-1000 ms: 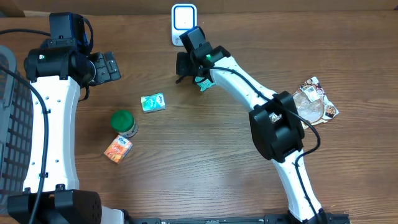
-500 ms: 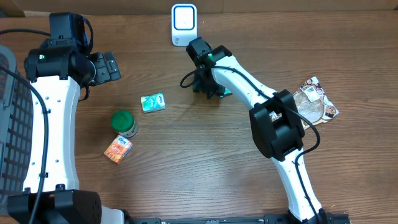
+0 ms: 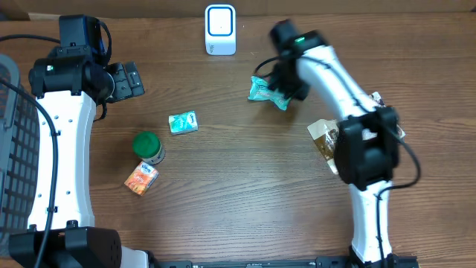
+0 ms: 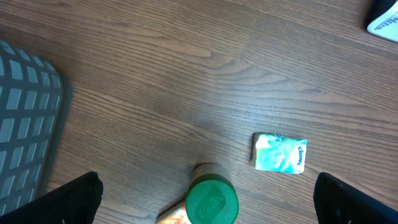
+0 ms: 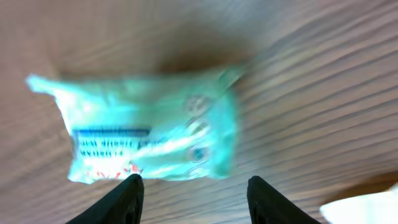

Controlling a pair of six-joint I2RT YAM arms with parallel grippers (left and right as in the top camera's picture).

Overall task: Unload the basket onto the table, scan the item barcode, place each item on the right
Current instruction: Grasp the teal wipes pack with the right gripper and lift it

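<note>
The teal packet [image 3: 262, 89] is at the far side of the table [image 3: 245, 193], to the right of the white scanner [image 3: 220, 30] and well apart from it. In the right wrist view it is blurred, with a printed label showing on its face. It is just beyond the tips of the right gripper [image 3: 286, 87], whose 2 fingers stand partly apart with bare wood between them. They do not pinch the packet. Whether a tip touches its near edge, I cannot tell.

Under that arm lies a crinkled snack bag [image 3: 383, 112], partly covered by the arm.

Toward the left, a small tissue pack [image 3: 183, 122] lies alone on the wood. Nearer the front edge, a green-lidded bottle [image 3: 149, 147] stands upright, just beside an orange packet [image 3: 141, 179].

The left gripper [image 3: 131, 80] hangs above the far left of the table, its 2 fingers spread wide and holding nothing. A grey mesh basket [image 3: 13, 149] is at the left edge.
</note>
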